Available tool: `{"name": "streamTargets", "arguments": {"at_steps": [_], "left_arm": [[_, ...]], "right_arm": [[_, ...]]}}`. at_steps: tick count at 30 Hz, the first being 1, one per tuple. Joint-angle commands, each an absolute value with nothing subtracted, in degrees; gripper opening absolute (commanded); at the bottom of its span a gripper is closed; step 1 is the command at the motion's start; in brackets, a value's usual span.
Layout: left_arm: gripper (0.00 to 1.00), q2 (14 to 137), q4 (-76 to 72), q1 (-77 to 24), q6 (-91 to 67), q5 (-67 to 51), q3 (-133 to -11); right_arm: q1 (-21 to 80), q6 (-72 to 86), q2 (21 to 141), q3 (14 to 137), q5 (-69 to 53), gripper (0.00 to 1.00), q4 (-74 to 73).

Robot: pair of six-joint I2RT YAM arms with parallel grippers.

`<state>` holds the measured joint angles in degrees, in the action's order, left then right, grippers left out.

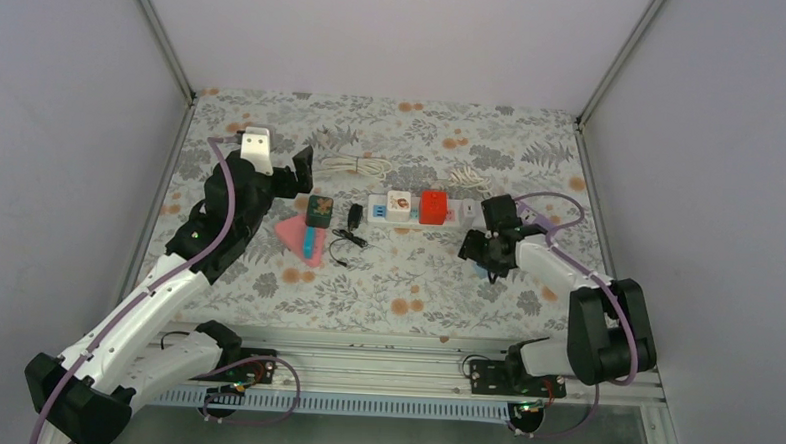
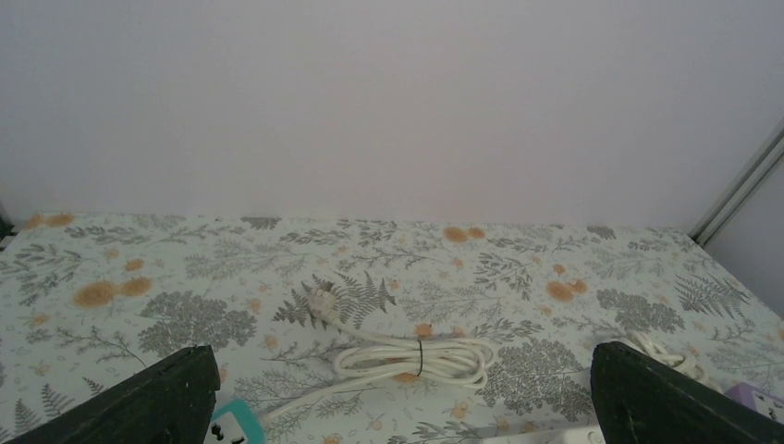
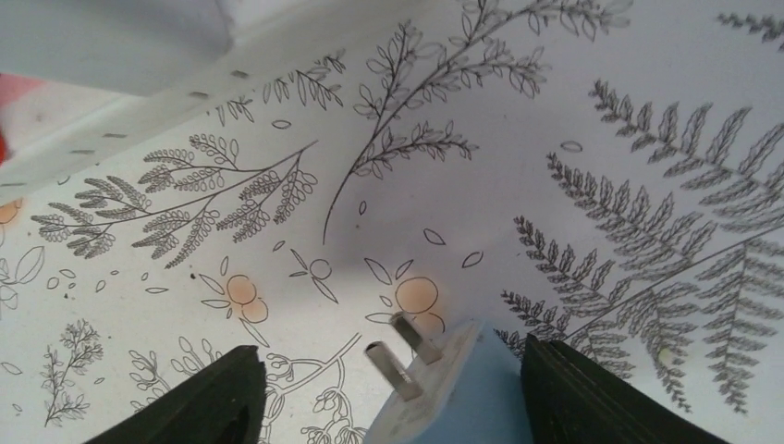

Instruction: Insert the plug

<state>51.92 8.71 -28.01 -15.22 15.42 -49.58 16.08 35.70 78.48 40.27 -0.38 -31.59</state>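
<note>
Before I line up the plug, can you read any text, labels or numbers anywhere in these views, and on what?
No text is legible in any view.
White adapter on the power strip: carries an orange mark, too small to read.
Blue plug in the right wrist view: no print shows on its visible face.

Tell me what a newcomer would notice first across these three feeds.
The red block on the white power strip at table centre grabs the eye first. Next comes the pale blue plug, prongs bared, between the fingers of the right claw, near the strip's right end. The left claw hangs open and empty at far left.
</note>
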Motion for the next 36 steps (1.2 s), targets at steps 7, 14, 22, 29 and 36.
{"name": "streamTargets", "arguments": {"at_steps": [7,14,22,29,36], "left_arm": [[1.0,51.8,8.7,-27.8,-14.9,14.7,-50.4],[1.0,51.7,8.7,-27.8,-14.8,14.3,-50.3],[1.0,51.9,8.7,-27.8,-14.7,13.9,-50.2],[1.0,51.8,8.4,-27.8,-14.7,13.4,-50.1],[1.0,51.9,7.5,-27.8,-14.4,11.1,-49.6]], "right_arm": [[16.9,36.5,81.2,39.4,2.6,0.54,-31.4],[17.5,34.5,81.8,39.1,-0.6,0.66,-31.3],[20.7,34.3,81.4,39.7,0.3,0.76,-33.1],[23.2,35.5,84.8,41.1,5.1,0.53,-34.9],[23.6,34.9,80.3,42.2,-1.1,0.42,-29.4]]}}
